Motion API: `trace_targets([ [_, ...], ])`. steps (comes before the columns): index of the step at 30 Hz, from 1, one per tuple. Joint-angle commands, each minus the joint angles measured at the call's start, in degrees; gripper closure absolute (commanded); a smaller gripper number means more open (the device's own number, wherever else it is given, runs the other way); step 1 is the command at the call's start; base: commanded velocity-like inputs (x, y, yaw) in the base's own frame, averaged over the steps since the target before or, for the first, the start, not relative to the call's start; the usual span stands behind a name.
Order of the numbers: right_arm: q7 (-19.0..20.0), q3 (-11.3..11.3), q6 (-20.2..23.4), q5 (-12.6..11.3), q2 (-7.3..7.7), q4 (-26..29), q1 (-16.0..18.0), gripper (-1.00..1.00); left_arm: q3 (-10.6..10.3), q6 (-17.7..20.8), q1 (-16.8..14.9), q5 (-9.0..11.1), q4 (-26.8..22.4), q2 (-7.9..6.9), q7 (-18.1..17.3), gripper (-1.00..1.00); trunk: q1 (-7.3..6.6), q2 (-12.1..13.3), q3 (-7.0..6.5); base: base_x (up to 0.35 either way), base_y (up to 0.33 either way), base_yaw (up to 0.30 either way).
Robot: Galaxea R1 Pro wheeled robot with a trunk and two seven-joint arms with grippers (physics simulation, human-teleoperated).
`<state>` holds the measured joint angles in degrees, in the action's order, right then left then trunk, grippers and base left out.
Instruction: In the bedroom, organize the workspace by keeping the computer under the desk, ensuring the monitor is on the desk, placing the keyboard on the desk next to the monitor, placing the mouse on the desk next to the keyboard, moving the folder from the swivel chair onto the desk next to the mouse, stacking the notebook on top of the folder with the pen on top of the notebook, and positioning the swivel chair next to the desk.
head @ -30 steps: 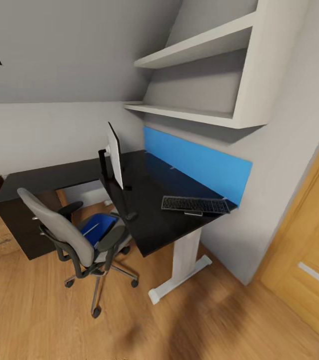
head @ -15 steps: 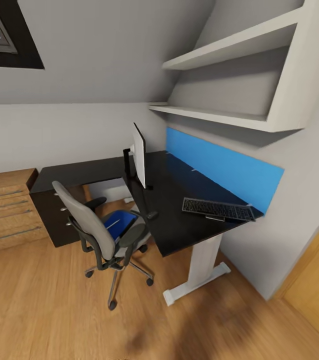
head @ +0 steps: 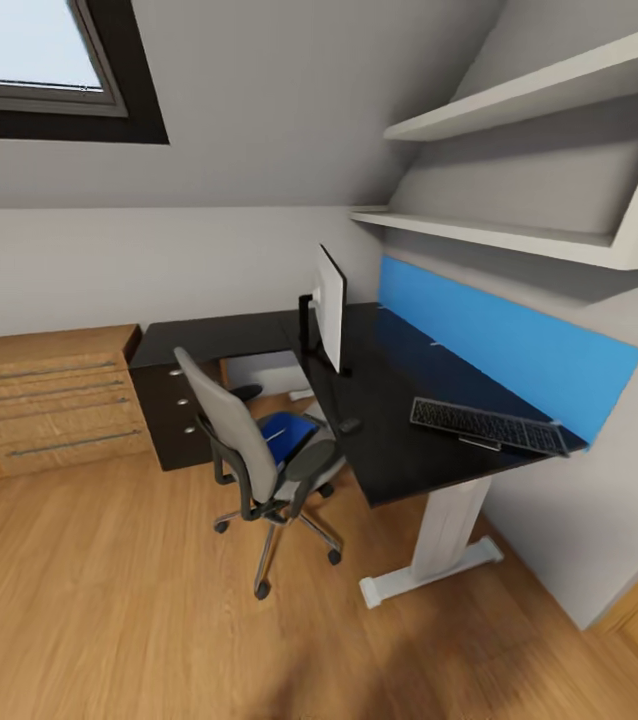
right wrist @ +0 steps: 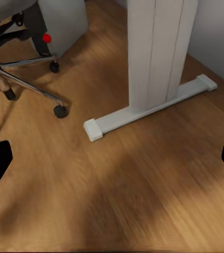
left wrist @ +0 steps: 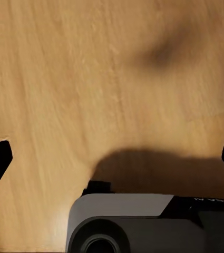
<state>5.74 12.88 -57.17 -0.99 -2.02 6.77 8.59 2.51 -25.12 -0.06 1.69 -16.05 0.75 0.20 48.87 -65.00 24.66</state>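
The desk (head: 409,400) has a black top, a blue back panel and a white pedestal leg (right wrist: 155,52). On it the monitor (head: 330,308) stands edge-on, the keyboard (head: 487,427) lies by the back panel, and the small dark mouse (head: 349,424) sits at the front edge. The grey swivel chair (head: 234,440) stands against the desk with the blue folder (head: 287,432) on its seat. A pale grey box (right wrist: 61,21) under the desk may be the computer. The notebook is out of view; a pen seems to lie on the folder. My left gripper (left wrist: 112,158) and right gripper (right wrist: 112,161) hang open over the wooden floor.
A light wooden drawer unit (head: 49,395) stands at the left wall beside a black drawer block (head: 174,410). White shelves (head: 519,235) hang above the desk under a sloped ceiling with a skylight (head: 29,50). The chair's casters (right wrist: 60,110) lie near the desk foot (right wrist: 148,108).
The whole head picture has shifted: desk and chair now sit further right, with the skylight and drawer unit in view. Nothing on the desk or chair has moved.
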Motion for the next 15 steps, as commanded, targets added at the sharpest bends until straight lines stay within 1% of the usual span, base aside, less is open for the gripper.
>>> trace_targets([
  [1, 0.6, 0.5, -0.1, -0.1, -0.01, 0.0, 0.0, -1.0, 0.2, -0.1, 0.0, 0.2, 0.0, 0.04, -0.1, -1.0, -0.02, 0.0, 0.05, -0.256, 0.094, 0.292],
  [7, 0.6, 0.5, -0.1, -0.1, 0.0, 0.0, 0.0, -1.0, 0.2, -0.1, 0.0, 0.2, 0.0, 0.04, -0.1, -1.0, -0.02, 0.0, 0.05, -0.274, 0.093, 0.292],
  [15, 0.6, 0.5, -0.1, -0.2, 0.0, -0.1, 0.0, -1.0, 0.2, -0.1, 0.0, 0.2, 0.0, 0.04, -0.1, -1.0, -0.02, 0.0, 0.05, -0.056, 0.013, 0.293],
])
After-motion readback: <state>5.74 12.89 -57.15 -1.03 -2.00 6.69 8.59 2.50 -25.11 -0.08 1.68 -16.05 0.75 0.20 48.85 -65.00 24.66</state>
